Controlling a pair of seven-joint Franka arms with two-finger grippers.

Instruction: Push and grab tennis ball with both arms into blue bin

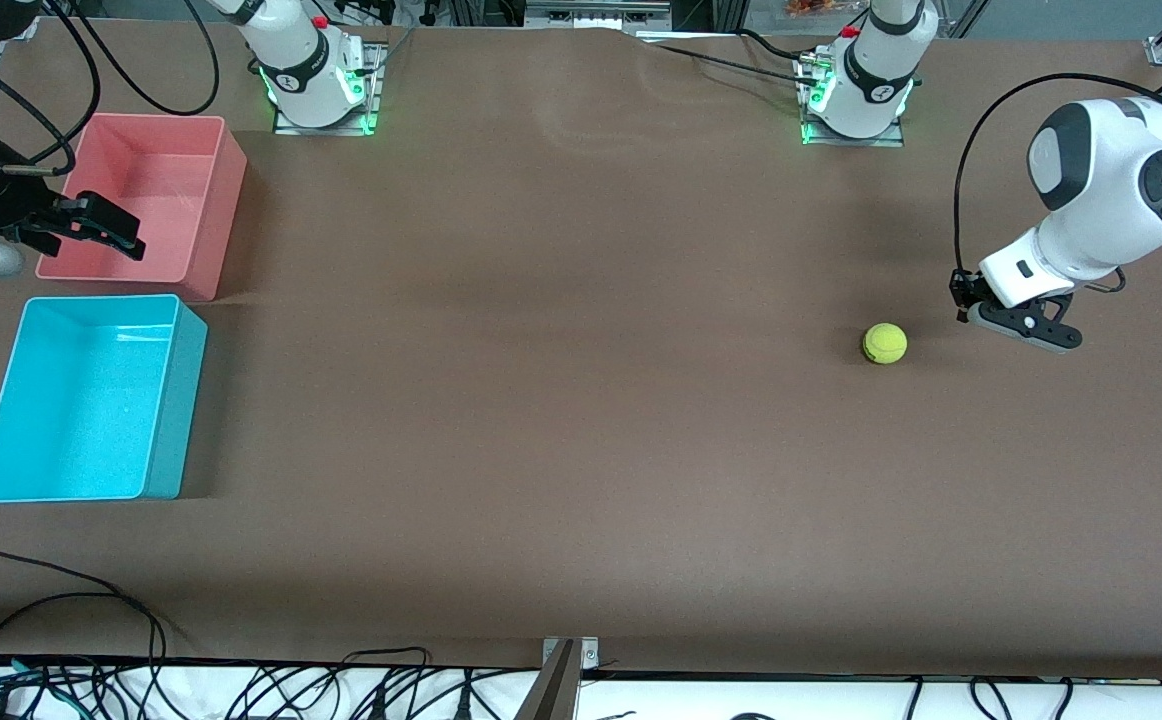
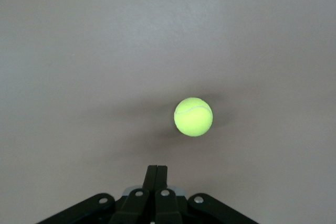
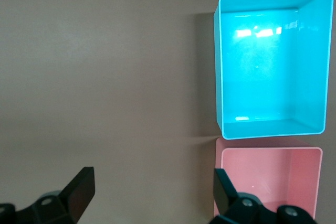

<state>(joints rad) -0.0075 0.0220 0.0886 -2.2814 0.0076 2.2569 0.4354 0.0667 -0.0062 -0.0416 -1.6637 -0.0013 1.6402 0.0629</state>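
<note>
Left gripper (image 1: 1026,330), fingers pressed together and holding nothing, I had well above the table near the tennis ball (image 1: 885,343) for pushing toward the blue bin (image 1: 163,400), right gripper (image 1: 106,228) waiting wide open over the pink bin (image 1: 226,180).

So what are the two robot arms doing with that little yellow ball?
The left gripper is well above the table near the tennis ball, jaws shut, at the left arm's end of the table. The ball lies loose, untouched. The right gripper waits with open jaws over the pink bin. The blue bin beside it holds nothing.
</note>
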